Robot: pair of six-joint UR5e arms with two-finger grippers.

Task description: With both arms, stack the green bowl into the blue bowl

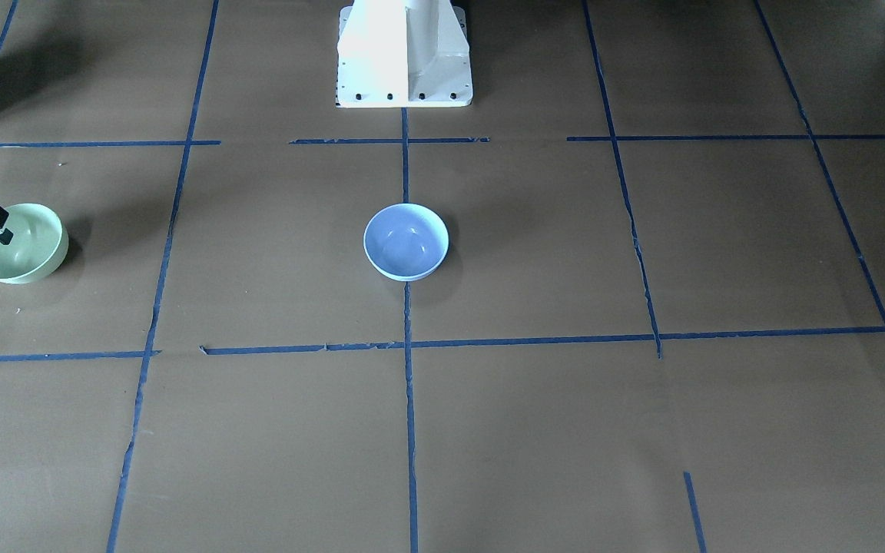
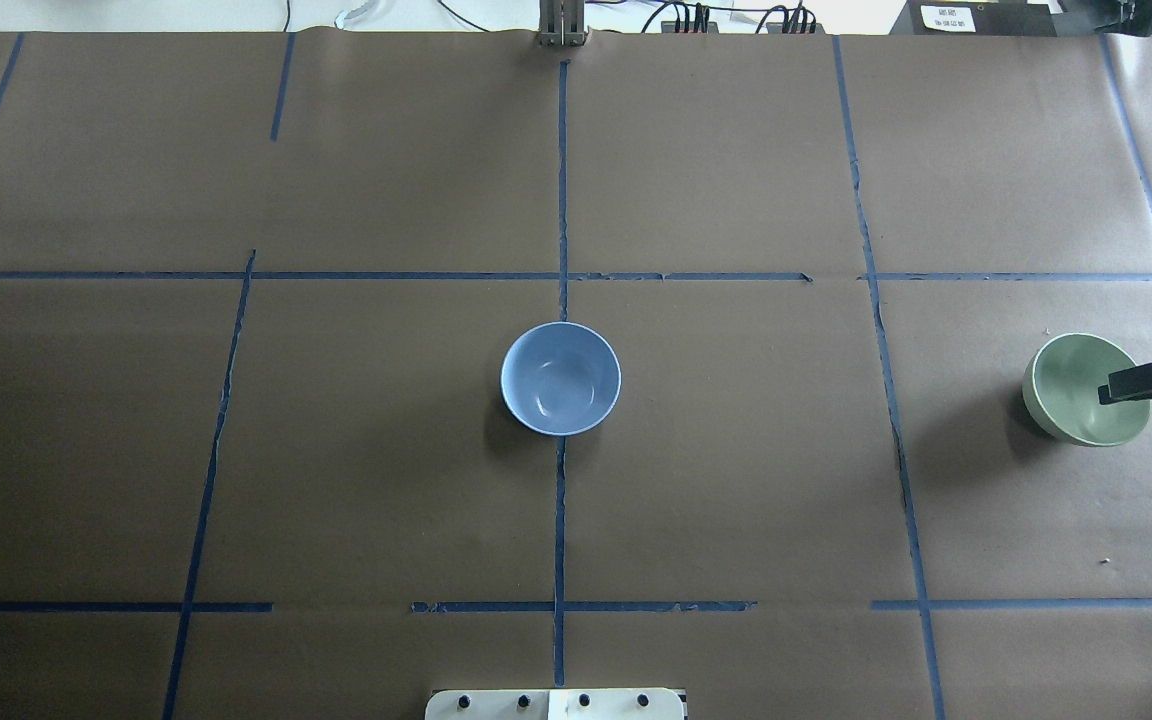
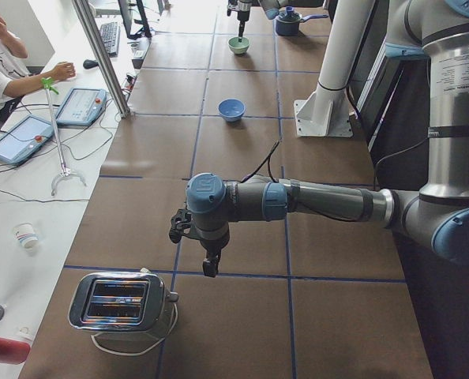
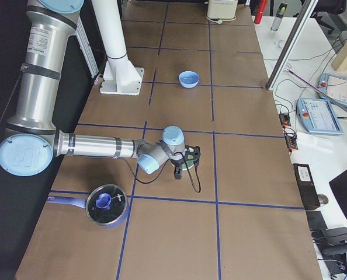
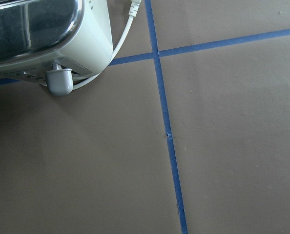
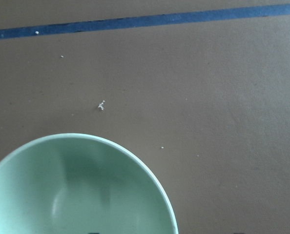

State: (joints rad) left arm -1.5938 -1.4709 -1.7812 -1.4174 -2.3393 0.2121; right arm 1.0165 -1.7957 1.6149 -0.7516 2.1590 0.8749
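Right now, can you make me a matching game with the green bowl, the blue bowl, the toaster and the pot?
Things:
1. green bowl
2. blue bowl
3. toaster
4. pot

Places or states:
A. sits on a blue tape line in the middle of the table
B. has a see-through lid on
C. has the right arm's fingers at its rim
D. stands at the table's end near the left arm

Pairs: 1-C, 2-A, 3-D, 4-B.
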